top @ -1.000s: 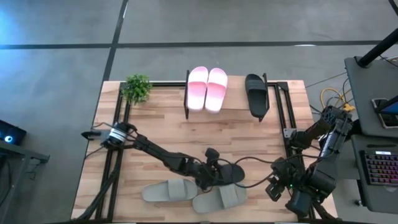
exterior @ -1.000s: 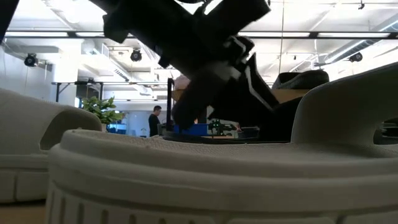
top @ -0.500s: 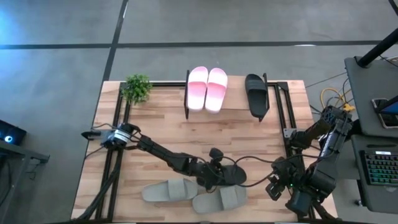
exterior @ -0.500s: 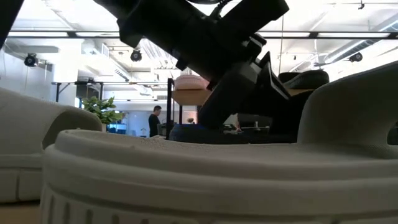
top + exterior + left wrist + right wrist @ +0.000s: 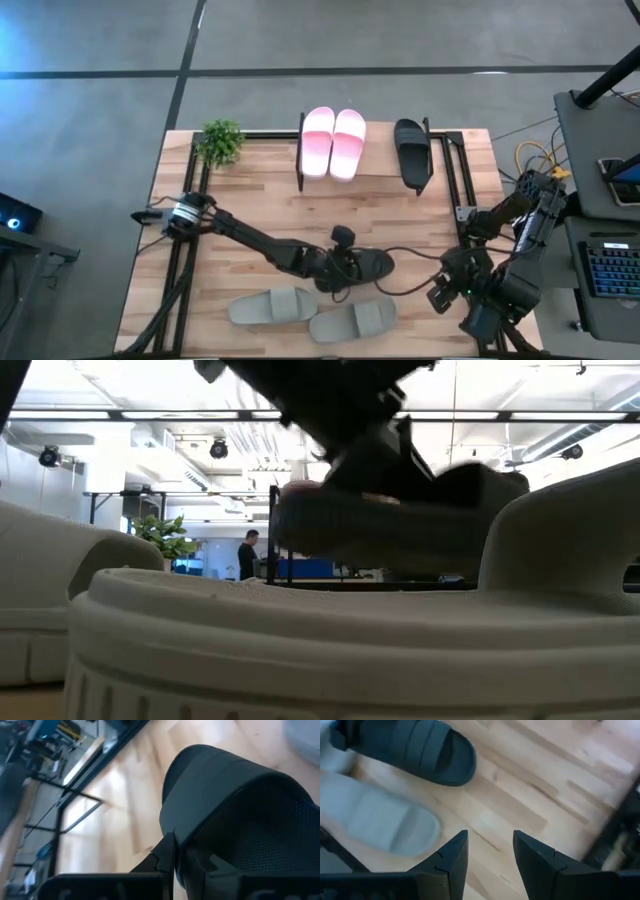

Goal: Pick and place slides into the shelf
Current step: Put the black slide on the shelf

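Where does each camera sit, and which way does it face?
High: overhead, straight down; both arms, left pincer shut on the black slide.
Low: tabletop level, behind a grey-green slide; dark arm overhead.
Left wrist: pressed against the black slide.
Right wrist: down past the open right pincer at the table.
Shared: the black slide shows in the high and right wrist views.

**An open-plan lab or workshop hall**

I work in a big indoor hall with a polished concrete floor (image 5: 90, 40) marked by dark lines. Beside my wooden surface (image 5: 250, 210), which holds a potted plant, stands a desk with a keyboard (image 5: 610, 275) and loose cables (image 5: 530, 155). Beyond it I see strip lights (image 5: 120, 415) on a high ceiling and a person (image 5: 247, 555) standing far off.
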